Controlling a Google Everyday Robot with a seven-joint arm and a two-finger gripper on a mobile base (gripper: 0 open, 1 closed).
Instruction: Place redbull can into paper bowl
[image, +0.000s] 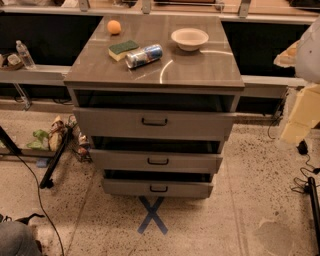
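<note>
1. Speckled stone floor (250, 200) with a blue tape cross (152, 215), and on it a grey counter (200, 70) with a glossy top, set against a long dark shelf unit at the back.
2. Below the counter top, three drawers: top drawer (155, 122), middle drawer (157, 161) and bottom drawer (158, 188), each pulled partly out, each with a dark handle.
3. On the counter top, near the middle: the redbull can (144, 56), lying on its side, silver end towards the front left, blue end towards the back right.
4. Just beside the can on its rear left, close enough that a gap is hard to tell: a green-and-yellow sponge (122, 49), lying flat, green face up.
5. Further back on the left, apart from the sponge: an orange ball (114, 26).
6. To the right of the can and a little further back, apart from it: the paper bowl (189, 38), upright, mouth up. Can outside the bowl, resting on the counter.
7. At the right edge of the view, beside the counter and well apart from can and bowl: the cream-coloured tool (299, 120), under a white rounded arm part (312, 50). Open or closed: cannot tell.
8. On the shelf at far left: a clear water bottle (24, 54). On the floor at left and right: black cables (30, 185).
</note>
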